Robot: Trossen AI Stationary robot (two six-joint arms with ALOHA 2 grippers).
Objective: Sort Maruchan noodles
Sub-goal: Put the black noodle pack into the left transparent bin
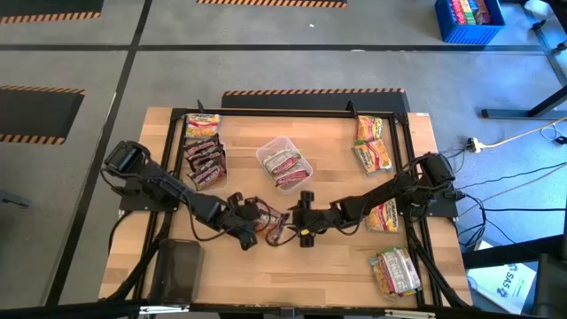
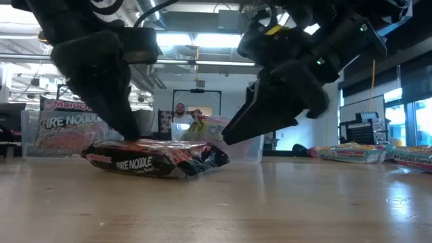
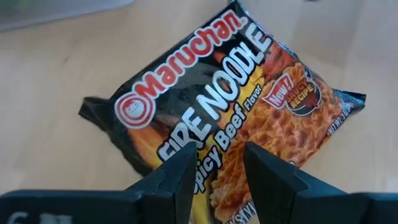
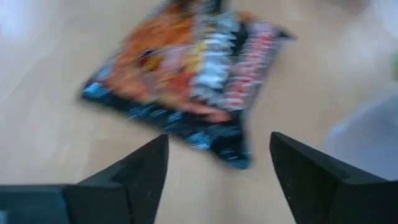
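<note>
One dark Maruchan noodle packet (image 3: 211,93), printed with flames and "Fire Noodle", lies flat on the wooden table near its middle (image 1: 276,218). My left gripper (image 3: 217,169) comes down on it from the table's left, its fingers a narrow gap apart with the packet's print showing between them. My right gripper (image 4: 217,168) stands open and wide just off the packet's right end (image 2: 219,156), with nothing between its fingers. In the low view the packet (image 2: 155,158) sits between the two grippers. My left gripper stands with its fingertips (image 2: 129,137) on the packet's upper face (image 3: 214,149), toward the packet's left half. The fingers slant down from above and from the table's left. They are apart, not pinched on anything. The packet lies flat on the table.
A clear tray (image 1: 266,149) with packets stands behind the grippers. Dark packets (image 1: 204,158) are stacked at the far left and pale ones (image 1: 372,146) at the far right. More packets lie at the right (image 1: 383,215) and near right (image 1: 394,270). A person (image 2: 180,115) shows in the room behind.
</note>
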